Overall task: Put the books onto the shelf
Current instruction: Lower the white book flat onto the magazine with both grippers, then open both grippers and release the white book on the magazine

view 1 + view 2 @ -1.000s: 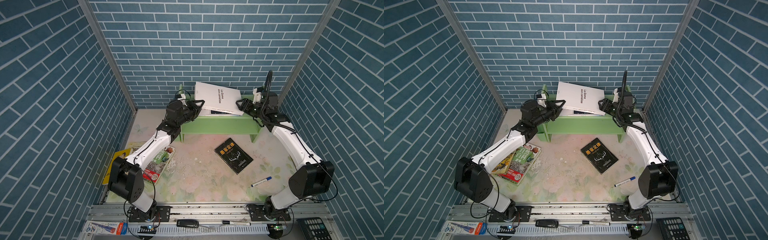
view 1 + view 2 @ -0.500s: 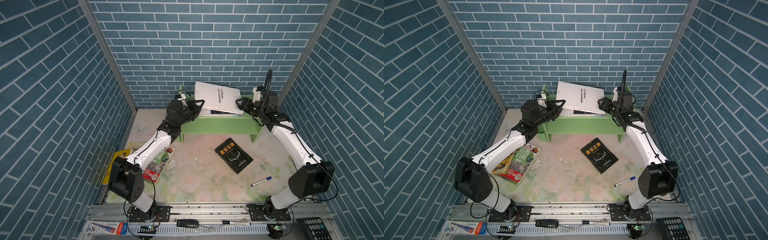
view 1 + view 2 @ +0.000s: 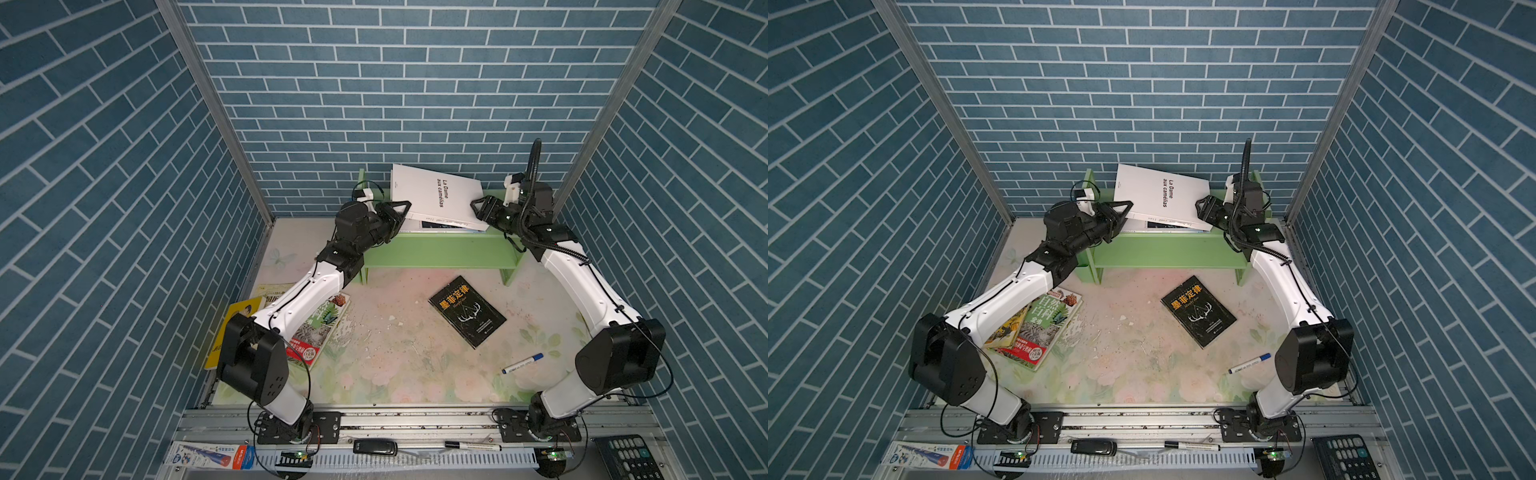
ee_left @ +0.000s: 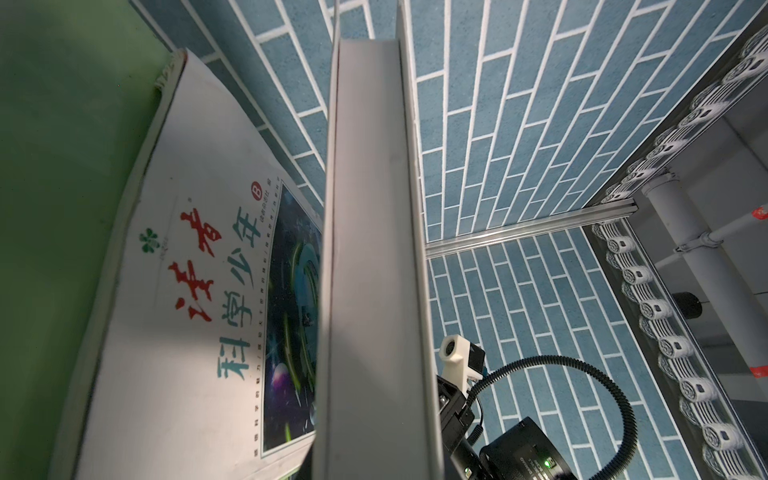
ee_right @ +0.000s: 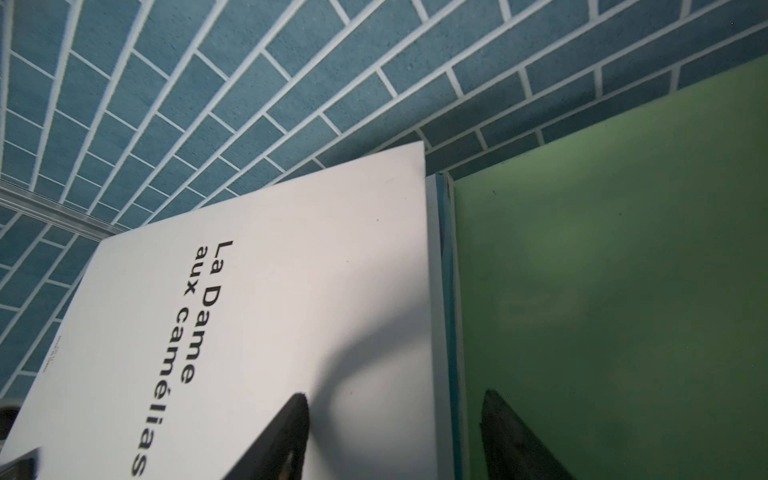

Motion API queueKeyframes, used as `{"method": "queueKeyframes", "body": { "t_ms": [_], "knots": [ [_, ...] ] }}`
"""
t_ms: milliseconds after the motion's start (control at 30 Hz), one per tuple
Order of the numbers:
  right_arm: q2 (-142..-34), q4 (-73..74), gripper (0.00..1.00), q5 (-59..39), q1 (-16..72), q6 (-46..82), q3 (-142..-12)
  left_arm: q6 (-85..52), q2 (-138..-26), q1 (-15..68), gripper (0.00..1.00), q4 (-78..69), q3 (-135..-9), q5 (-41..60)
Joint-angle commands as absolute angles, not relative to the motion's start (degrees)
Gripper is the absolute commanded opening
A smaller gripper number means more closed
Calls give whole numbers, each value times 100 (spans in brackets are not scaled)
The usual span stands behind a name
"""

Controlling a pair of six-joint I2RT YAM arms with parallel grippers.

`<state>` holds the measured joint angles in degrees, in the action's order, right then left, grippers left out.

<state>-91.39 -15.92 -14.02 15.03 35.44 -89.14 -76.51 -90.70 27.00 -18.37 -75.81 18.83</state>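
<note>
The tabletop (image 3: 395, 353) carries the shelf (image 3: 436, 251) at its rear, against the brick wall. The white book (image 3: 436, 195) sits over the shelf's top tier, tilted: its right end is low, on the sci-fi book (image 4: 199, 291) lying flat on that tier, and its left end is raised in the left hand. Its long axis runs along the shelf's length, so one short end faces each hand. The black book (image 3: 467, 309) lies flat on the tabletop in front of the shelf, well apart from both hands. The green book (image 3: 1050, 328) lies partly hidden by the left arm. The left hand (image 3: 402, 214) is at the white book's left front corner, closed to a narrow gap that appears to clamp that edge. The right hand (image 3: 477, 210) is at the right end, open wide, with one finger (image 5: 291, 432) over the cover and the other (image 5: 511, 436) past the edge; neither clamps. Judgement: seating the white book requires lowering its left end flat, with the left hand as sole grip. A marker pen (image 3: 521, 363) lies near the right arm's base.
</note>
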Motion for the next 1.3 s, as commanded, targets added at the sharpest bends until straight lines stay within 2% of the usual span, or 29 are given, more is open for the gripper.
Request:
{"method": "queueKeyframes", "body": {
  "t_ms": [0,200,367,533,933,1267],
  "knots": [
    [-9253,-1777,64,-1216,1538,3235,-8997,-7645,-9078,2717,31,-1703,-7420,1791],
    [-9351,-1872,63,-1086,1542,3156,-8940,-7621,-9070,2715,43,-1621,-7373,1793],
    [-9391,-1886,62,-1033,1556,3142,-8866,-7516,-8986,2719,61,-1362,-7370,1712],
    [-9404,-1942,61,-911,1564,3138,-8788,-7210,-8870,2711,76,-858,-7496,1570],
    [-9450,-2064,61,-756,1560,3072,-8699,-6414,-8687,2698,100,379,-7941,1203],
    [-9458,-2124,61,-714,1564,3041,-8718,-5260,-8443,2653,100,1540,-8525,604]
  ]
}}
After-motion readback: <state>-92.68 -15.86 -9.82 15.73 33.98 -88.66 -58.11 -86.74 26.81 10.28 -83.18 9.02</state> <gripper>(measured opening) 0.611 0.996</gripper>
